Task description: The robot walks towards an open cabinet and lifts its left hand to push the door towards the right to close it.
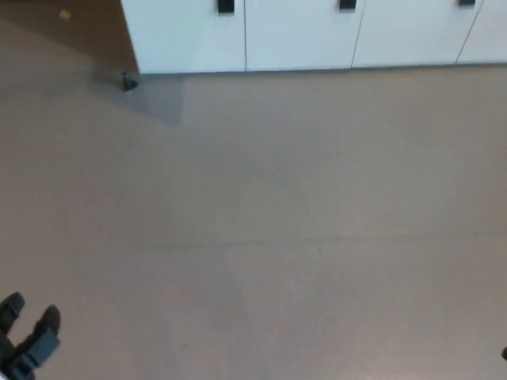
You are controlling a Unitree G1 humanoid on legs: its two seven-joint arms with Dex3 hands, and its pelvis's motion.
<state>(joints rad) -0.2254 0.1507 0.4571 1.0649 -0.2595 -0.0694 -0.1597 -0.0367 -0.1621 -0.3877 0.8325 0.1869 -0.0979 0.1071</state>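
Observation:
A row of white cabinet doors (301, 36) with black handles (226, 6) runs along the top of the head view. All the doors in view look flat and flush; an open one does not show. My left hand (25, 340) hangs low at the bottom left corner, its black fingers (47, 321) apart and holding nothing, far from the cabinets. Only a dark speck of my right hand (504, 354) shows at the right edge.
Bare brown floor (269, 222) stretches between me and the cabinets. A small dark object (127, 80) sits on the floor by the cabinet's left corner. A tiny yellow speck (65, 14) lies at the top left.

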